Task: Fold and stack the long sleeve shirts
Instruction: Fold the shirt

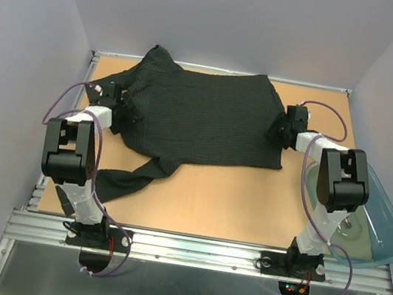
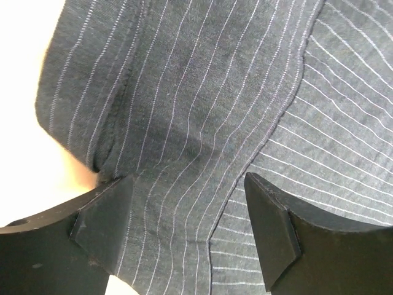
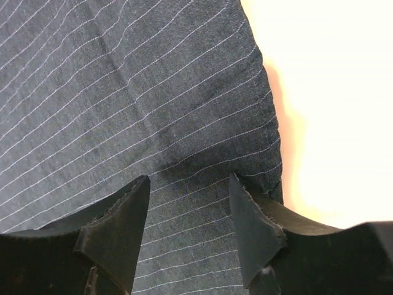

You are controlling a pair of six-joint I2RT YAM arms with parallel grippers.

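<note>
One black pinstriped long sleeve shirt (image 1: 202,115) lies spread across the back of the wooden table, one sleeve (image 1: 129,174) trailing toward the front left. My left gripper (image 1: 129,113) is at the shirt's left edge; in the left wrist view it (image 2: 190,215) is open with its fingers (image 2: 107,221) down on the striped cloth (image 2: 184,104) beside a seam. My right gripper (image 1: 277,133) is at the shirt's right edge; in the right wrist view it (image 3: 189,209) is open with its fingers (image 3: 252,227) resting on the cloth (image 3: 123,92) near its hem.
The wooden table (image 1: 226,197) has a metal rail along its front edge. A translucent blue-green bin (image 1: 375,224) sits off the table's right side, behind the right arm. Grey walls close in the left, right and back.
</note>
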